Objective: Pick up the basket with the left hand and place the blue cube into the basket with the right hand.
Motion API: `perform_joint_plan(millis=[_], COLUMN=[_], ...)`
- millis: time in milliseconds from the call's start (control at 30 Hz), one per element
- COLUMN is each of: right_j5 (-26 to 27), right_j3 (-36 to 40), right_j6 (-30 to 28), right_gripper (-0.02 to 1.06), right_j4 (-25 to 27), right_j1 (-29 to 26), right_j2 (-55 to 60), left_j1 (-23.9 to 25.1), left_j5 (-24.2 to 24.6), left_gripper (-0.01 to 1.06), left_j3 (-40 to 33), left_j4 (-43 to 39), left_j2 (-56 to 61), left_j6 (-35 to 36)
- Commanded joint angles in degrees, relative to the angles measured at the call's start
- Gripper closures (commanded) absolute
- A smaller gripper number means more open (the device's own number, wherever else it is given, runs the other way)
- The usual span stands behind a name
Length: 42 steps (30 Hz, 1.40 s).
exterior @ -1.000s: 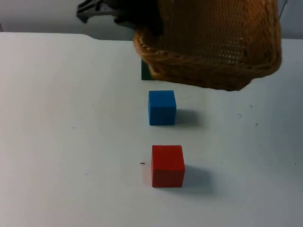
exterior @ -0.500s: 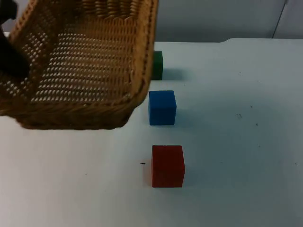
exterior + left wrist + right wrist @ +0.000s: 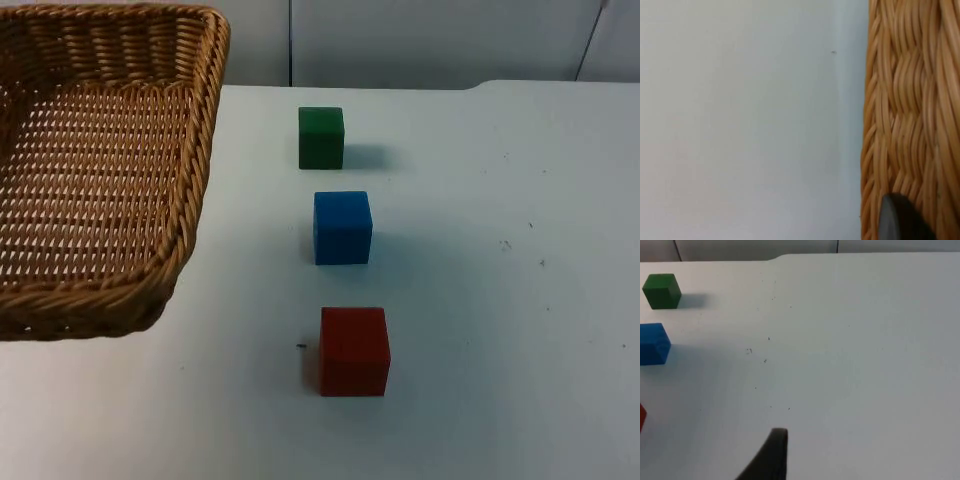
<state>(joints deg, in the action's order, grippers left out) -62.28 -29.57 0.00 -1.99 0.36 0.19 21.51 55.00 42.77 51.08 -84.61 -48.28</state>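
Observation:
The woven wicker basket (image 3: 100,170) hangs over the table's left side in the top view, mouth up and level. In the left wrist view its rim (image 3: 910,110) runs close alongside my left gripper (image 3: 897,220), which is shut on it. The blue cube (image 3: 342,227) rests on the table mid-centre, to the right of the basket and apart from it; the right wrist view also has the blue cube (image 3: 652,343). My right gripper (image 3: 771,455) hovers over bare table well to the right of the cubes, holding nothing.
A green cube (image 3: 321,137) stands behind the blue one and a red cube (image 3: 354,350) in front of it, all in one line. The white table (image 3: 500,300) stretches open to the right. The grey partition wall (image 3: 420,40) closes the far edge.
The basket has swung from the upper right across to the left and turned from tilted to level, mouth up. The three cubes have stayed where they were.

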Motion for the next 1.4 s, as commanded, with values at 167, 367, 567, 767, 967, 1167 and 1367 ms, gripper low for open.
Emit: perform_joint_plan(millis=[167, 367, 567, 767, 967, 1167, 1367], right_j5=[1.21, 7.41, 13.47, 11.42, 14.60, 23.70, 24.45], right_j3=[-0.76, -7.82, -18.69, -26.89, -33.71, -38.78, -48.73], right_j6=[-3.90, -12.84, -19.41, -22.08, -19.15, -5.68, 10.48], right_gripper=[0.00, 0.01, 0.05, 0.06, 0.06, 0.06, 0.06], right_j4=[4.65, 14.13, 26.72, 34.35, 34.68, 22.50, 8.04], right_j1=[-0.36, -0.36, -0.36, -0.10, 8.68, 23.07, 31.79], right_j2=[1.44, 18.70, 37.20, 51.60, 68.44, 83.56, 99.56], left_j1=[0.25, 0.25, 0.25, 0.25, 2.33, 2.89, 2.89], left_j5=[0.18, -0.75, -1.25, -1.12, -1.11, -0.85, -0.85], left_gripper=[1.05, 1.05, 1.05, 1.05, 1.05, 1.05, 1.05], left_j3=[-0.14, -0.14, -0.14, -0.14, -0.14, -0.14, -0.14], left_j4=[-0.28, -2.65, -4.62, -5.20, -5.26, -4.72, -4.34], left_j2=[0.79, 0.79, 0.79, 0.79, 0.79, 0.79, 0.79], left_j6=[-0.58, 0.85, 1.91, 1.91, 1.91, 1.91, 1.91])
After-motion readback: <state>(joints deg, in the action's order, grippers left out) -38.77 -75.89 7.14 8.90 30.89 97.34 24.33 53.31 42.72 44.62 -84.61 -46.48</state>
